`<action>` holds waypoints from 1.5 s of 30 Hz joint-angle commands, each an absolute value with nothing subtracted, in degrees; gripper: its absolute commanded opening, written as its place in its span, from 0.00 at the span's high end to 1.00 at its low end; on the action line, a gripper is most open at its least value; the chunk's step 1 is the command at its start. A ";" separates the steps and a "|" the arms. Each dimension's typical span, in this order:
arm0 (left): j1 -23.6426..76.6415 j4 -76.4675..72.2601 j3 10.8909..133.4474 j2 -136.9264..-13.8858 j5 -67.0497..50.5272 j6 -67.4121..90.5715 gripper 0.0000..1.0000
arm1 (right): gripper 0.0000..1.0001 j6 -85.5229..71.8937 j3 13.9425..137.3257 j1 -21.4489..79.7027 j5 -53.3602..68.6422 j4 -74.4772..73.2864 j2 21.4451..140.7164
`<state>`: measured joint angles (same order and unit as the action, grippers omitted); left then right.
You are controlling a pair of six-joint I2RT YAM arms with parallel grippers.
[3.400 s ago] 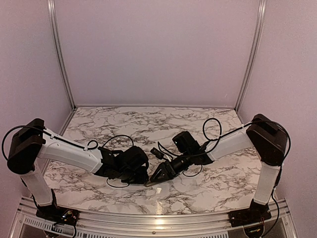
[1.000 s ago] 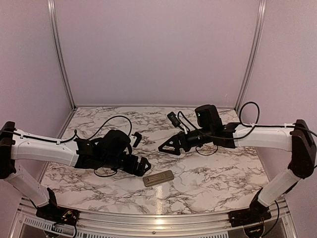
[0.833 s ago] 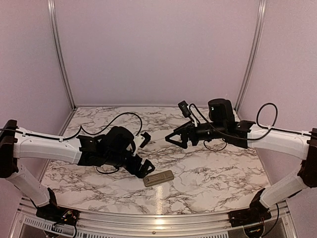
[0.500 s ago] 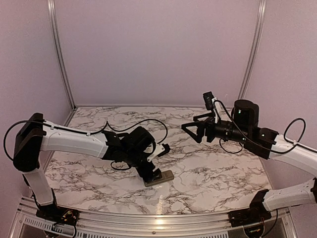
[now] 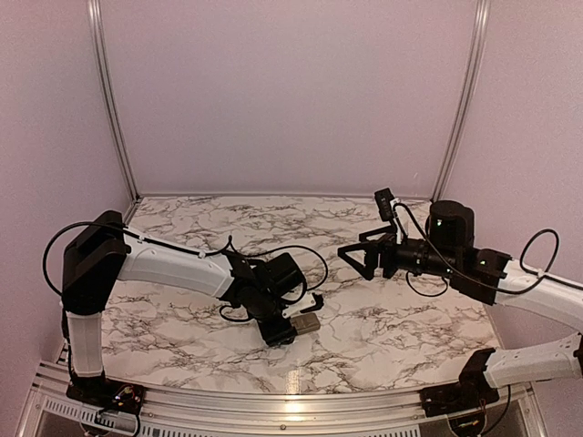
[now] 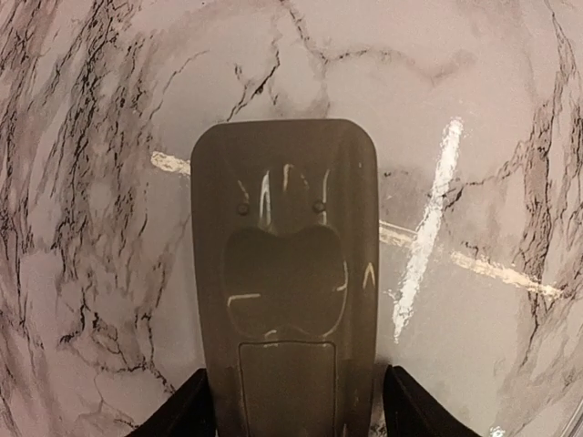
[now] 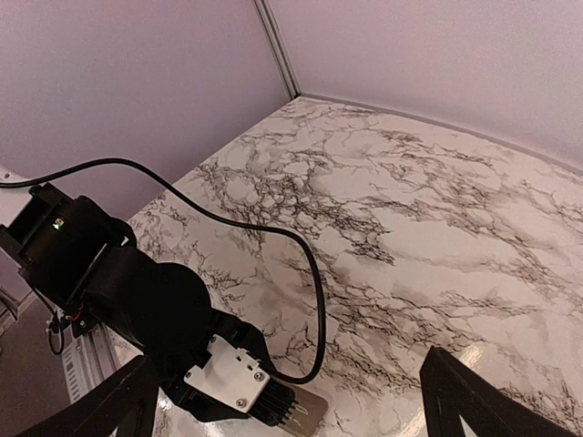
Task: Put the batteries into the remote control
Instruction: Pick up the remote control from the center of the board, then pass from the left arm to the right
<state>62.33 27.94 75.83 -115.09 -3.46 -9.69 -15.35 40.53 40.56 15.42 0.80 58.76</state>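
The remote control (image 5: 306, 322) lies on the marble table near the front middle, tan-grey back up, with a dark recess and a closed-looking cover panel (image 6: 287, 273). My left gripper (image 5: 282, 330) is low over it. In the left wrist view my left gripper (image 6: 291, 419) is open, with one finger (image 6: 178, 414) at the remote's left edge and the other finger (image 6: 414, 410) a little off its right edge. My right gripper (image 5: 357, 258) hangs raised to the right, open wide and empty (image 7: 291, 382). The remote's tip (image 7: 308, 411) shows under the left gripper. No batteries are in view.
The left arm's black cable (image 7: 314, 273) loops over the table behind the remote. Lilac walls with aluminium posts (image 5: 109, 100) close the back and sides. A metal rail (image 5: 291, 405) runs along the front edge.
My left gripper has shifted a little and turned at the remote, jaws now on either side of its end. My right gripper has let go of the remote area and risen up to the right.
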 commanded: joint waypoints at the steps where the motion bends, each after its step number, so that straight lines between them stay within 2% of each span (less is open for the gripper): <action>1: 62.40 31.47 77.04 -117.16 -4.46 -10.70 0.42 | 0.01 -13.76 40.23 40.16 18.72 1.90 56.11; 4: 62.25 30.63 77.11 -116.10 -5.46 -10.04 0.55 | 0.01 -13.37 39.86 40.12 19.60 1.97 55.67; 10: 60.82 25.11 74.90 -108.96 -9.47 -8.73 0.62 | 0.01 -12.46 39.94 39.95 21.88 2.51 55.50; 19: 58.83 3.20 65.25 -88.10 -20.63 -4.63 0.63 | 0.02 -12.45 40.12 39.86 33.88 10.12 54.26; 23: 58.80 -7.53 61.42 -82.87 -26.11 -2.38 0.62 | 0.05 -14.34 40.60 40.17 44.05 17.90 55.64; 28: 58.80 -20.03 56.68 -79.04 -30.77 1.80 0.62 | 0.06 -13.17 43.63 43.80 46.73 20.38 57.73; 32: 59.04 -23.52 55.55 -78.44 -32.90 3.55 0.62 | 0.08 -12.25 46.67 47.33 46.81 20.02 61.50; 42: 59.68 -27.48 52.62 -78.09 -33.79 5.88 0.62 | 0.15 -16.59 48.82 48.68 49.35 27.57 66.26; 45: 59.68 -27.61 52.35 -78.19 -32.95 5.76 0.63 | 0.24 -17.85 49.74 49.08 49.38 28.85 67.70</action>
